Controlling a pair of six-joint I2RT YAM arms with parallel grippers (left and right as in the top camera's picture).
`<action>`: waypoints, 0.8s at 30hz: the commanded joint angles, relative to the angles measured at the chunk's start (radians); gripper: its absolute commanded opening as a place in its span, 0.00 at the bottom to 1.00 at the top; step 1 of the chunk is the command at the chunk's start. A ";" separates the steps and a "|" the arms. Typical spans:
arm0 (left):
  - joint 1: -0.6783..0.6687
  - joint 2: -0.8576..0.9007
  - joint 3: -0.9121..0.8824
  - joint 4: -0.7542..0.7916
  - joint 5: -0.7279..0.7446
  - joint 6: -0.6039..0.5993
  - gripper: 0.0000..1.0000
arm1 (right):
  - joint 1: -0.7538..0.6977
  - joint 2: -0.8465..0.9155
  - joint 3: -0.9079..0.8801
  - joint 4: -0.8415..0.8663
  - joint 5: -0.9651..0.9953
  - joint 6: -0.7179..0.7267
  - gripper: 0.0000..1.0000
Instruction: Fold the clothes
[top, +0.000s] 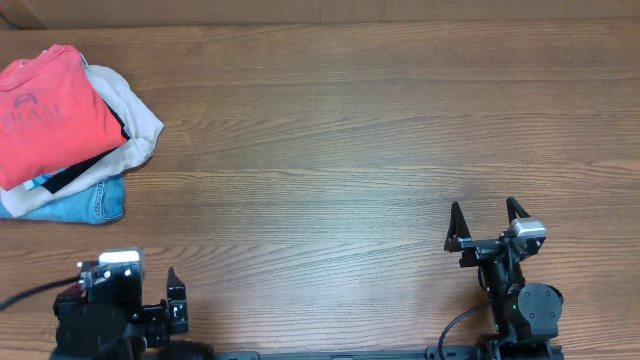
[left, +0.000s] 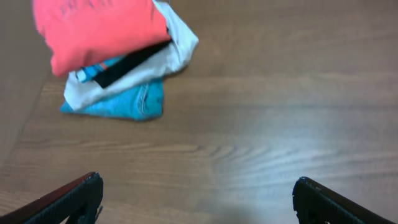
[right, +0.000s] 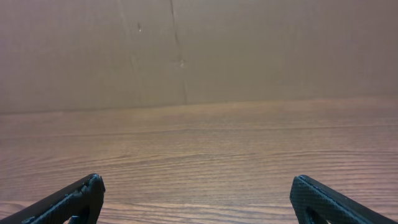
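Note:
The coral-red T-shirt (top: 55, 115) lies folded on top of a pile at the table's far left corner, with faint lettering showing on it. It also shows at the top left of the left wrist view (left: 99, 28). My left gripper (top: 140, 285) is at the near left edge, well short of the pile, open and empty (left: 198, 190). My right gripper (top: 484, 215) is at the near right, far from the shirt, open and empty over bare wood (right: 198, 190).
Under the red shirt lie a beige garment (top: 135, 120) (left: 177, 46), a black strip of cloth (left: 127, 65) and a light-blue garment (top: 90, 205) (left: 134, 102). A brown cardboard wall (right: 186, 50) stands behind the wooden table (top: 350, 150).

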 joint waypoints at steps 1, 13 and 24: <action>0.019 -0.076 -0.109 0.069 -0.013 0.006 1.00 | -0.003 -0.011 -0.010 0.006 -0.003 -0.004 1.00; 0.060 -0.336 -0.686 0.805 0.066 0.006 1.00 | -0.003 -0.011 -0.010 0.006 -0.003 -0.004 1.00; 0.097 -0.438 -1.038 1.393 0.307 0.213 1.00 | -0.003 -0.011 -0.010 0.006 -0.003 -0.004 1.00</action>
